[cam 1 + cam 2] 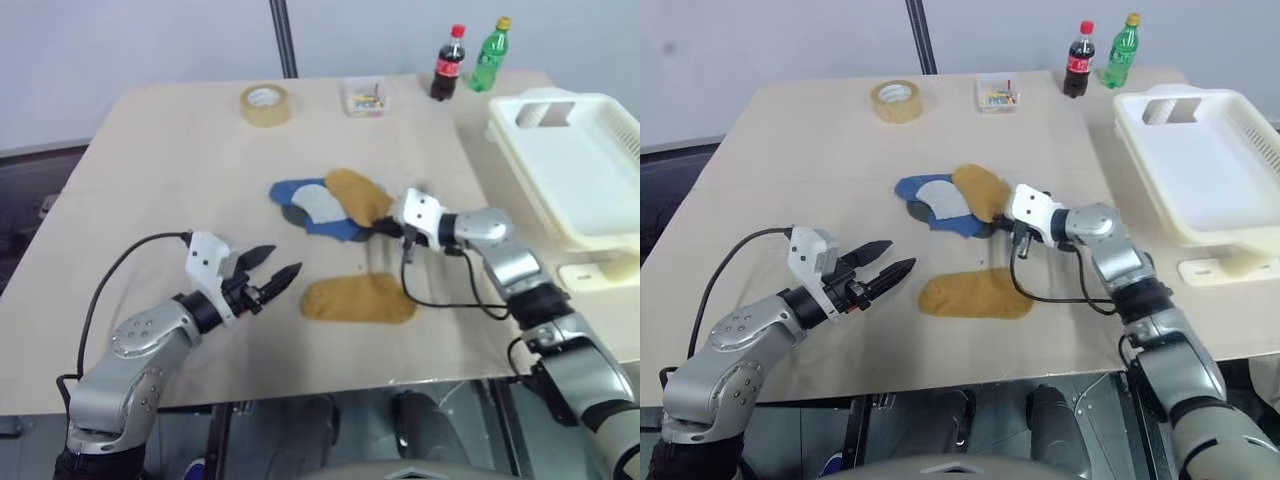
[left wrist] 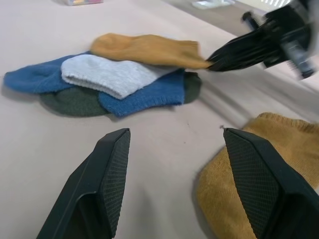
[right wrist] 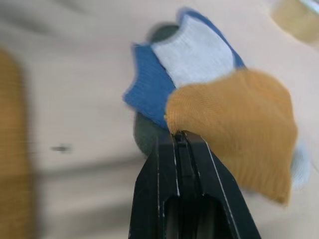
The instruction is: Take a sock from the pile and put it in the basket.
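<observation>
Near the counter's front edge the left gripper (image 1: 272,273) hangs with fingers apart, empty. Mid-counter, the right gripper (image 3: 178,137) is clamped on a mustard sock (image 1: 358,195) atop the pile (image 1: 318,208). The basket (image 1: 590,175) at the right edge holds nothing; carrying and dropping remain.

The pile (image 1: 325,205) of blue, grey, mustard socks lies mid-table, well apart from the white basket (image 1: 600,215).

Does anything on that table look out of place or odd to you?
One mustard sock lies alone on the table, apart from the pile, near the open left gripper. The right gripper is shut on the edge of the pile's top mustard sock. The basket holds no sock. Nothing looks spilled or broken.
</observation>
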Robot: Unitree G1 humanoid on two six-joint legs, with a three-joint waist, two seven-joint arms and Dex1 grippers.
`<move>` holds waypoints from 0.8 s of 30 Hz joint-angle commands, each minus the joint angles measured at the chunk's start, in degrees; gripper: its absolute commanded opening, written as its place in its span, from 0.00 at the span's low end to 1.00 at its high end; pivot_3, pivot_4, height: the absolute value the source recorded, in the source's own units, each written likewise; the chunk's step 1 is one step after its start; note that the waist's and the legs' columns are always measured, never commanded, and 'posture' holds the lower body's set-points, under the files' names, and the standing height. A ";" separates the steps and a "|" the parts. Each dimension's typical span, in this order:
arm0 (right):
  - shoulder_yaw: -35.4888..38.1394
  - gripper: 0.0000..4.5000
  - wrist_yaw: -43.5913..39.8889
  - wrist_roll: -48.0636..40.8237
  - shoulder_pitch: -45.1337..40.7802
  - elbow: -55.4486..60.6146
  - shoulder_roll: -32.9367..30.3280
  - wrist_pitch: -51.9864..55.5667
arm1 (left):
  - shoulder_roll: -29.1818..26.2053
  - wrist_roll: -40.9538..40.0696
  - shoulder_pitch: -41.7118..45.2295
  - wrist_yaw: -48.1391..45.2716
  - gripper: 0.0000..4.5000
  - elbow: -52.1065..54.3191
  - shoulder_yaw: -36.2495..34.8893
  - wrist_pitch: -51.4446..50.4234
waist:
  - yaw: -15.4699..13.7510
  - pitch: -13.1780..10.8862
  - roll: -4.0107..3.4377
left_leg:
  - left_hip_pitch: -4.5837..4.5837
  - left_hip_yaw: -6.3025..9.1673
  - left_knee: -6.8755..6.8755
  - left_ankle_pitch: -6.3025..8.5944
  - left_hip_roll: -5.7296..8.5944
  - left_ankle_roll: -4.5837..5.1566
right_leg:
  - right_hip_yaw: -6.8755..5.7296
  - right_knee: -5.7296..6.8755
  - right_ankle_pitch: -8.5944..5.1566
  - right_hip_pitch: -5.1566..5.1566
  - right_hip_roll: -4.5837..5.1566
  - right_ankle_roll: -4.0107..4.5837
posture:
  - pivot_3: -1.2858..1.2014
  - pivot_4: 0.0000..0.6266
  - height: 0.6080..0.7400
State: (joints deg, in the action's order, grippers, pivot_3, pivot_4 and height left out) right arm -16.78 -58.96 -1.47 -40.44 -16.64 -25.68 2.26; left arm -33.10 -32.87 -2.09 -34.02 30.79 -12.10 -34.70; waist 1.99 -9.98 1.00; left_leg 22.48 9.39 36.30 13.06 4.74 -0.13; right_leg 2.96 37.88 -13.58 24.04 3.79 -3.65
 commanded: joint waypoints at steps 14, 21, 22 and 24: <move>7.42 0.01 -9.21 -3.15 18.73 17.69 -23.63 5.59 | 0.95 5.41 17.09 -5.95 0.71 -14.23 14.86 0.16 | -1.76 -0.04 -0.03 | 0.00 -0.04 0.10 0.03 0.00 0.06 | -0.05 -0.03 0.00 -0.09 0.01 -0.02 | 0.52 0.24 1.00; 11.87 0.01 -8.36 -5.30 25.38 20.49 -27.21 5.93 | 5.22 7.90 26.80 -8.42 0.71 -22.70 20.47 0.46 | -2.00 -0.04 -0.03 | 0.15 0.15 0.22 -0.06 0.12 -0.09 | -0.25 -0.04 0.02 -0.11 0.14 -0.08 | 0.52 0.24 1.00; 12.42 0.01 -7.87 -5.65 25.84 20.84 -27.11 6.20 | 5.69 8.42 27.71 -8.85 0.71 -23.58 21.16 0.87 | -1.94 -0.04 -0.03 | 0.15 0.18 0.22 -0.06 0.12 -0.09 | -0.28 -0.04 0.02 -0.11 0.13 -0.08 | 0.52 0.24 1.00; 14.36 0.06 -6.99 -8.16 26.77 22.36 -26.28 8.65 | 7.51 8.46 30.11 -9.68 0.71 -25.79 22.22 0.45 | -1.66 -0.04 -0.03 | 0.15 0.18 0.23 -0.07 0.11 -0.10 | -0.28 -0.03 0.02 -0.12 0.13 -0.08 | 0.52 0.24 1.00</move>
State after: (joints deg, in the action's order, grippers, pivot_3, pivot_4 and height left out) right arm -5.53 -66.76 -7.17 -13.88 2.76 -51.94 9.23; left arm -26.68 -24.59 26.16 -42.69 5.58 9.71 -34.68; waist 0.34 -10.02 0.97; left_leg 22.63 9.57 36.53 12.97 4.86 -0.25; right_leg 2.69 37.85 -13.56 23.93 3.92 -3.73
